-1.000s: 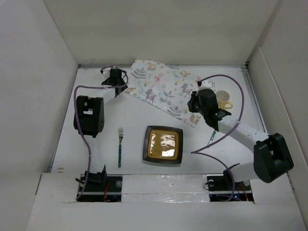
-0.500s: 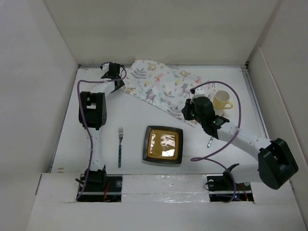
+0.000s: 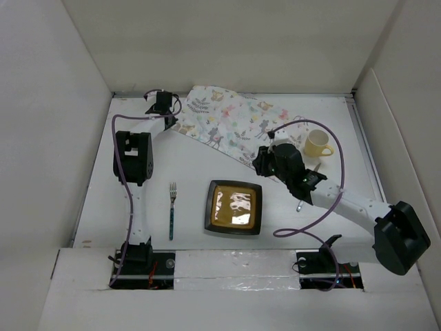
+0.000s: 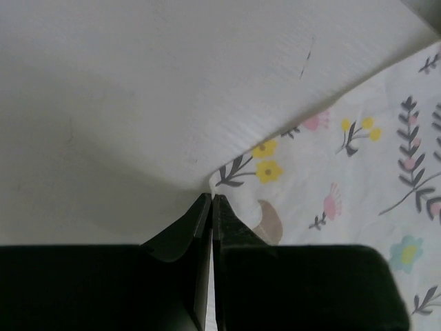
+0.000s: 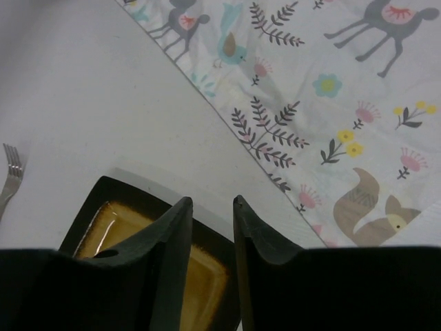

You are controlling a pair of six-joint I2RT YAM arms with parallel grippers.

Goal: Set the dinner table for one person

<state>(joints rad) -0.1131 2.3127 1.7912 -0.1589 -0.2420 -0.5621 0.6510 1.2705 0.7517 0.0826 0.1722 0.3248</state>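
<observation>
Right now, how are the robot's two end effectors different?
The left end effector is shut, pinching a corner of the placemat; the right end effector is open, holding nothing. The left sits far back; the right hangs near the plate. Both are black.

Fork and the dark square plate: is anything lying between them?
Nothing. In the top view, only bare dinner table shows between the fork and the plate.
</observation>
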